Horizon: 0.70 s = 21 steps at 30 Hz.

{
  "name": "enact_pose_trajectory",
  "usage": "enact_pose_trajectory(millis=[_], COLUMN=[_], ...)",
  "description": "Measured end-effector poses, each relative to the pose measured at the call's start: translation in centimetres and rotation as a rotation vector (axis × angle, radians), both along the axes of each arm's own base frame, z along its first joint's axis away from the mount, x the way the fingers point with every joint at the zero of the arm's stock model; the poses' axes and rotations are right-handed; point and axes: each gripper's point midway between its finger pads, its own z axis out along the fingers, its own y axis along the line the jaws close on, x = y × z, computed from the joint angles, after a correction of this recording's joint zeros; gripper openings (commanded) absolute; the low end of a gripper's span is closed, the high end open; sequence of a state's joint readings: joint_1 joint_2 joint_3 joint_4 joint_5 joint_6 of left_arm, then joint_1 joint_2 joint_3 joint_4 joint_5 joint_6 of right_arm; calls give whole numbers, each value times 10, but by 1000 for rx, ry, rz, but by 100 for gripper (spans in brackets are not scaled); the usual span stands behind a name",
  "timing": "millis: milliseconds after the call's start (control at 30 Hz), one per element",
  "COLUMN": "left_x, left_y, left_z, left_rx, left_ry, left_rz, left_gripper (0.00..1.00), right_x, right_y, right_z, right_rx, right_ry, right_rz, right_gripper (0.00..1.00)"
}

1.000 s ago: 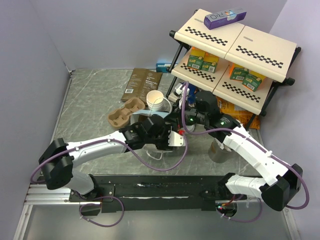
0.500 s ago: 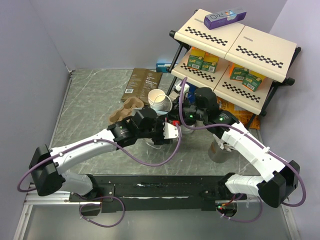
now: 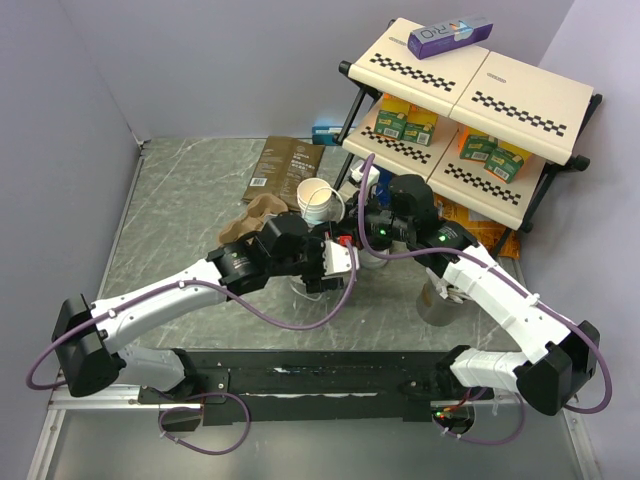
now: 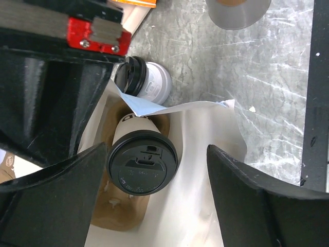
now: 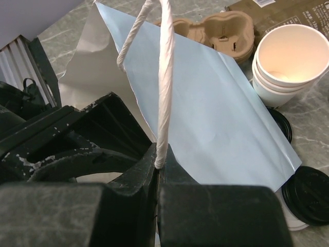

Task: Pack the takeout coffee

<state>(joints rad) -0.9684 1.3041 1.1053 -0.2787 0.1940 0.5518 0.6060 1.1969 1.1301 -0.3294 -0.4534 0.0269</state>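
A lidded cup [image 4: 142,162] is set on a cup tray [image 4: 115,216] inside the paper bag [image 4: 200,170]. A second cup [image 4: 154,85] is seen on the table [image 4: 257,77], just outside the bag's edge. Behind the bag, a spare tray [image 5: 216,28] is laid, and a stack of open cups [image 5: 288,56] is placed to its right. A flat pouch [image 3: 285,165] is laid farther back. The shelf rack [image 3: 470,90] is placed at the far right, and a box [image 3: 450,38] is laid on top.

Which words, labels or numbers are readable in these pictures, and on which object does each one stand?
"RIO", roughly: purple box on top of the rack.
Brown pouch: white print, too small to read.
Green cartons: print blurred.
Lidded cup: dark marks, unreadable.
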Motion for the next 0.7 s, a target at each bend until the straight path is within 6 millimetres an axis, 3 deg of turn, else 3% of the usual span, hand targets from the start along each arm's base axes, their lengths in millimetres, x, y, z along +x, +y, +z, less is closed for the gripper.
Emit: enact_pose_trajectory(millis=[200, 300, 400, 467, 533, 633, 700], left_x=[-2, -3, 7, 16, 20, 24, 27], left_y=[1, 2, 3, 13, 27, 60, 82], left_z=[14, 38, 86, 123, 146, 157, 149], left_rx=[-24, -68, -162, -239, -293, -325, -320], left_ry=[35, 49, 12, -22, -39, -25, 8], left_rz=[27, 51, 104, 166, 223, 335, 408], left_gripper=[88, 89, 90, 91, 91, 93, 94], right_x=[2, 6, 1, -2, -3, -3, -4], right_y=[-2, -4, -4, -3, -2, -2, -2], right_z=[2, 3, -2, -4, -4, -4, -4], right_rx=[0, -2, -10, -11, -9, -9, -10], right_ry=[-8, -20, 3, 11, 13, 15, 16], right_rz=[-12, -30, -17, -5, 2, 3, 3], right_gripper=[0, 0, 0, 0, 0, 0, 0])
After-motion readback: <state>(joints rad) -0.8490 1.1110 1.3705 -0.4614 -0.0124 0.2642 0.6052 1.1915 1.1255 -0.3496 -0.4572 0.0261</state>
